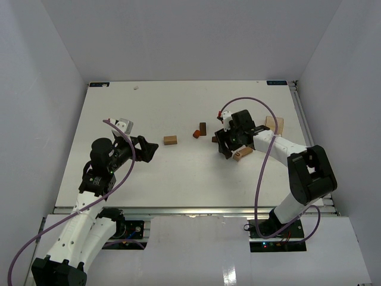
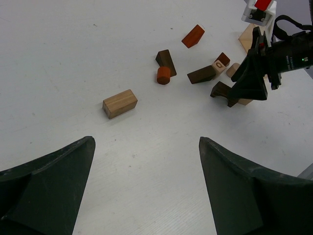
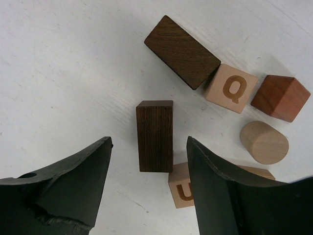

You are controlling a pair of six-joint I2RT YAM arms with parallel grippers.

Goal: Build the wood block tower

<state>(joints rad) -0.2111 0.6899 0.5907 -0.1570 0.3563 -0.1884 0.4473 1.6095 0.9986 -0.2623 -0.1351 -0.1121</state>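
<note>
**Left claw idle, right claw spread over loose blocks; nothing is stacked yet.**

Your left gripper [image 1: 149, 150] hovers with its jaws wide apart, well clear of the tan block [image 1: 171, 140]. Right of centre, the wood block tower [image 2: 201, 74] is only a scatter of pieces on the table. Your right gripper [image 3: 149, 147] hangs above it, jaws spread either side of the dark block [image 3: 155, 135] with a gap on both sides. If you close from here, the right finger will likely clip the U cube [image 3: 182, 190], which touches that block, and that could knock the dark block out of place. The U cube is half hidden behind that finger. The dark block lies flat. From above, the claw covers most of the cluster.
</note>
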